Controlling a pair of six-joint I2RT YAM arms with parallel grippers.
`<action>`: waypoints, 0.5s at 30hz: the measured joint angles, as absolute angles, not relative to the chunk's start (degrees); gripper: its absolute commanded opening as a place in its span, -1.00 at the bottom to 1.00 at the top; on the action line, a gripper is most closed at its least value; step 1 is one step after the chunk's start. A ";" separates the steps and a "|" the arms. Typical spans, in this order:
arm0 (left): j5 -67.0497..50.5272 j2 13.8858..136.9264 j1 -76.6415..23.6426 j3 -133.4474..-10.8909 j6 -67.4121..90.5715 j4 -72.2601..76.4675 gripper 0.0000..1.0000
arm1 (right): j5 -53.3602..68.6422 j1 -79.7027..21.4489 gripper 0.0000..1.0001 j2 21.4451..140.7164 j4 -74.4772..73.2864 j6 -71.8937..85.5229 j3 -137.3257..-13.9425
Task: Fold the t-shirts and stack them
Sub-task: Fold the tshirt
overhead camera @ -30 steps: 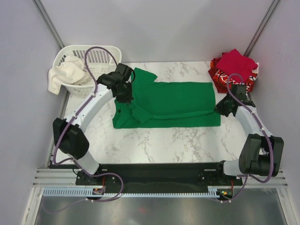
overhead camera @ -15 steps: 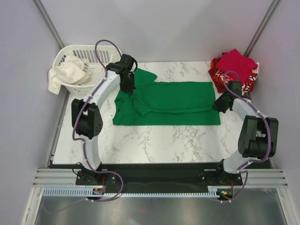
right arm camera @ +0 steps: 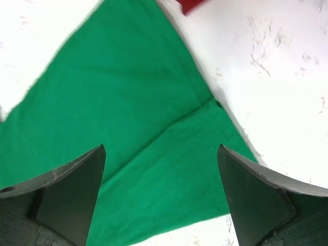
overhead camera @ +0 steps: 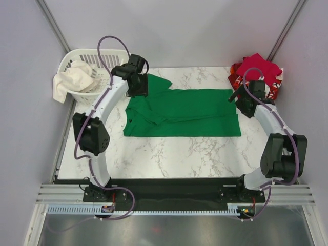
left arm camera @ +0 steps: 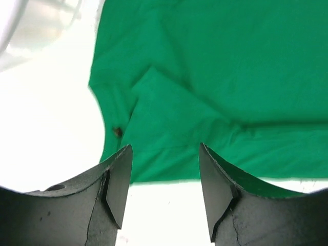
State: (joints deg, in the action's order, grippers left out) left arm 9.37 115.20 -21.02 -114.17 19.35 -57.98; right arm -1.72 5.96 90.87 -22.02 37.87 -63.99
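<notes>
The bright green t-shirt (overhead camera: pixel 189 113) lies flat across the marble table, its near long side folded in and a sleeve flap folded near its left end. My left gripper (overhead camera: pixel 138 90) hovers open over that left end, apart from the cloth. The left wrist view shows the green t-shirt (left arm camera: pixel 230 77) beyond the left gripper (left arm camera: pixel 164 164), with the shirt's edge and bare table between the jaws. Over the shirt's right end, my right gripper (overhead camera: pixel 239 101) stands wide open. In its wrist view the right gripper (right arm camera: pixel 161 164) has the green t-shirt (right arm camera: pixel 128 102) lying flat below. A crimson t-shirt (overhead camera: pixel 258 67) rests on the red printed one (overhead camera: pixel 240 82) at the back right.
A white slatted basket (overhead camera: pixel 110 60) with a white cloth (overhead camera: pixel 72 79) hanging over its rim stands at the back left corner. Bare marble table (overhead camera: pixel 169 154) runs between the green shirt and the arm bases. Grey walls close in both sides.
Both grippers have gone from shut to open and let go of the green shirt's ends. Both have drawn back toward the far side of the table, and the shirt lies still.
</notes>
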 measured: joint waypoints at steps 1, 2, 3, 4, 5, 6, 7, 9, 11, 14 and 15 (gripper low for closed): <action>9.74 111.81 -21.30 -110.80 19.49 -57.82 0.23 | -2.35 5.48 0.96 89.17 -22.00 37.63 -63.68; 10.00 108.22 -21.67 -107.09 19.68 -57.74 0.23 | -2.94 4.78 0.96 86.63 -21.91 37.36 -62.98; 10.00 103.92 -22.00 -102.08 19.94 -56.07 0.23 | -3.27 4.27 0.96 84.09 -21.56 37.23 -61.89; 9.89 99.96 -22.24 -96.86 20.25 -54.92 0.23 | -3.31 3.75 0.96 81.36 -20.56 37.21 -59.86; 9.69 96.23 -22.48 -91.74 20.58 -54.24 0.23 | -3.27 3.38 0.96 78.54 -20.12 37.23 -57.32; 9.04 92.66 -22.68 -86.78 21.10 -54.00 0.23 | -3.31 3.22 0.96 76.03 -19.84 37.28 -54.70; 8.29 89.95 -22.72 -82.21 21.58 -53.19 0.23 | -3.31 3.22 0.96 73.63 -19.38 37.41 -51.55; 6.20 86.08 -22.17 -73.41 22.90 -50.19 0.24 | -2.98 3.64 0.96 70.94 -19.42 37.74 -46.41; 4.40 84.90 -21.45 -66.83 24.03 -47.42 0.25 | -0.97 4.67 0.96 71.31 -19.53 37.87 -42.96; 2.70 85.03 -20.56 -59.33 25.32 -44.01 0.33 | 3.03 6.96 0.96 75.16 -19.18 37.87 -40.40; 2.55 85.03 -20.29 -57.82 25.67 -43.24 0.38 | 3.86 7.49 0.96 76.12 -18.98 37.85 -39.99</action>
State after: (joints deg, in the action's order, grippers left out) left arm 2.55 85.03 -20.29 -57.82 25.67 -43.24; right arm 3.86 7.49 76.12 -18.98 37.85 -39.99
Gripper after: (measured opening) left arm 0.653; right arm 0.978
